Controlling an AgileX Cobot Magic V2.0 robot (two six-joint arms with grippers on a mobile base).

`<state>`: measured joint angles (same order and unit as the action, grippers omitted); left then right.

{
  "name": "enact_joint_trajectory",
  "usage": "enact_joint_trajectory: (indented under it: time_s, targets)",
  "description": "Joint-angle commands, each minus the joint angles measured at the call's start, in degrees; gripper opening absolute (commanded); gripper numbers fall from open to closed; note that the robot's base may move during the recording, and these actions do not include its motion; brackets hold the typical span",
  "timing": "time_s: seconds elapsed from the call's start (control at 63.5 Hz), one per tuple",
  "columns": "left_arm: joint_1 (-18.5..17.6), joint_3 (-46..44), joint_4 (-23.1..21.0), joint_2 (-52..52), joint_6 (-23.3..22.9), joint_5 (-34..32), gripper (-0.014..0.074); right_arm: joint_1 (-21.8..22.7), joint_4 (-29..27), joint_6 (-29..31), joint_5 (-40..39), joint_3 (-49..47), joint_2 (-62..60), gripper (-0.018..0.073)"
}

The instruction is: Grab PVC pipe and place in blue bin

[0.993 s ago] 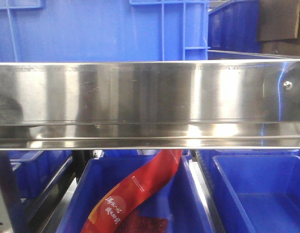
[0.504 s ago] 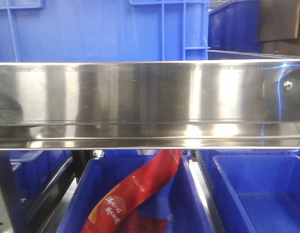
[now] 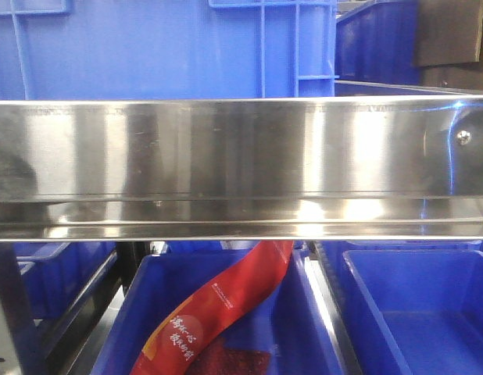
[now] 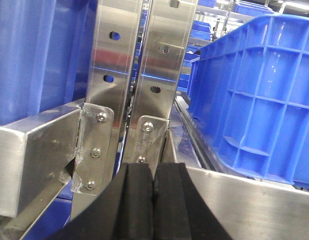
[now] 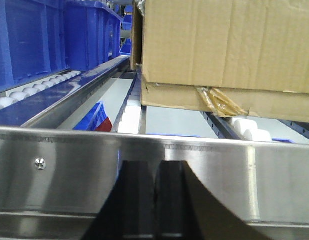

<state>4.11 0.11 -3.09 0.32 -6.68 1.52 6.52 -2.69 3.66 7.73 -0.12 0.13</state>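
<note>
No PVC pipe shows in any view. Blue bins stand above and below a steel shelf rail (image 3: 241, 164): a large one (image 3: 163, 47) on top, and two lower ones (image 3: 226, 312) (image 3: 421, 312). My left gripper (image 4: 154, 175) is shut with nothing between its black pads, close to steel uprights (image 4: 139, 75) and beside a blue bin (image 4: 259, 95). My right gripper (image 5: 155, 172) is shut and empty too, right in front of a steel rail (image 5: 154, 175).
A red printed bag (image 3: 218, 312) lies in the lower middle bin. A cardboard box (image 5: 224, 50) sits on the roller shelf at the right, with blue bins (image 5: 49, 35) on white rollers at the left. A steel beam (image 4: 34, 160) juts out left of the uprights.
</note>
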Motion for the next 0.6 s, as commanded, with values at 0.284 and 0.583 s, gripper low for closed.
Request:
enact_joint_trajectory:
  time_s: [0.284, 0.583]
  targets:
    - [0.2, -0.1, -0.2, -0.3, 0.3, -0.4, -0.0111, 0.4, 0.4, 0.4, -2.2, 0.1, -0.1, -0.0162]
    - [0.2, -0.1, -0.2, -0.3, 0.3, -0.4, -0.0111, 0.4, 0.4, 0.4, -3.6, 0.1, -0.1, -0.0162]
